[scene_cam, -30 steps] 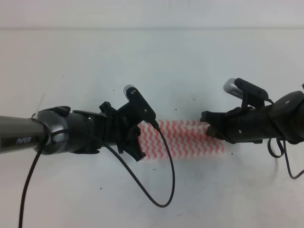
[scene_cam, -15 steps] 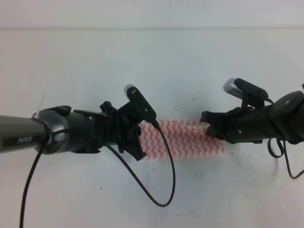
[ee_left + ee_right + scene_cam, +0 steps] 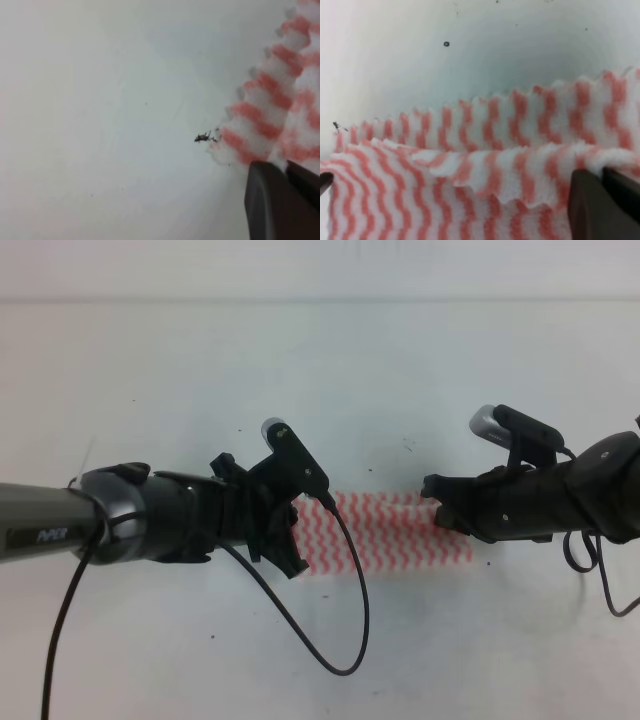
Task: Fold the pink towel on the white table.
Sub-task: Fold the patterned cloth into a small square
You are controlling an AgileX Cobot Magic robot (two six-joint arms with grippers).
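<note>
The pink towel point(image 3: 385, 532) lies on the white table point(image 3: 300, 370) as a narrow folded strip running left to right between my two arms. At the strip's left end is my left gripper point(image 3: 300, 530); the left wrist view shows its jaws together at a corner of the towel point(image 3: 280, 100), with the left gripper point(image 3: 286, 172) low on the right. My right gripper point(image 3: 440, 505) covers the strip's right end. In the right wrist view its jaws are together on the upper folded layer of the towel point(image 3: 470, 150), the right gripper point(image 3: 602, 177) at the lower right.
A black cable point(image 3: 340, 640) loops from the left arm down over the table in front of the towel. Another cable point(image 3: 600, 585) hangs by the right arm. A tiny dark bit of lint point(image 3: 202, 137) sits at the towel's corner.
</note>
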